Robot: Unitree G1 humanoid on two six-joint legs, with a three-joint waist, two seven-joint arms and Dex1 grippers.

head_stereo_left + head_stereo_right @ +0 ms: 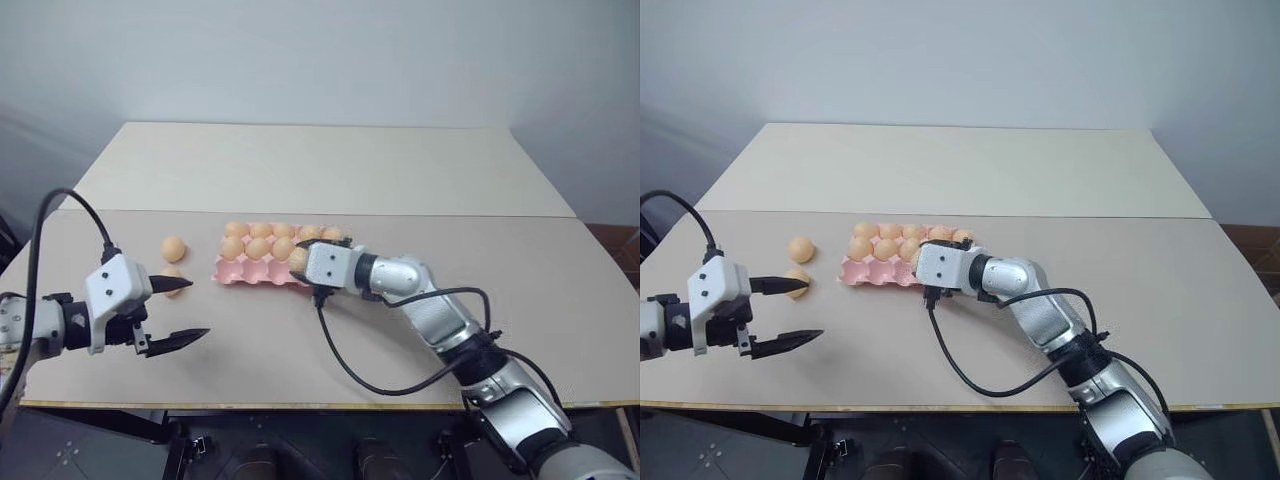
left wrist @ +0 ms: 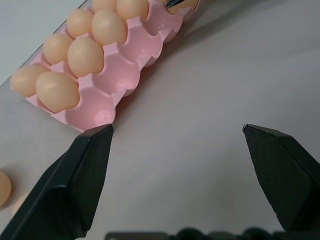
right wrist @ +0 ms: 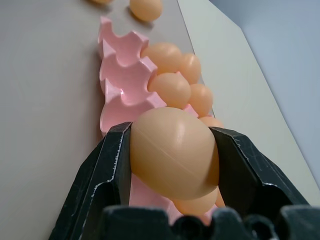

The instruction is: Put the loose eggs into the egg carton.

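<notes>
Egg (image 3: 172, 152) pinched between right fingers (image 3: 172, 165) just over the pink carton's (image 1: 245, 270) near-row empty cups — two loose eggs (image 1: 173, 248) (worktop) nearer the spread left fingers (image 1: 178, 312).

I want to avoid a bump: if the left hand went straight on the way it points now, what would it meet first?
Probably the egg carton: its near corner lies ahead, just beside the open left hand. Bare table lies directly between the fingers, so depth is uncertain.
</notes>
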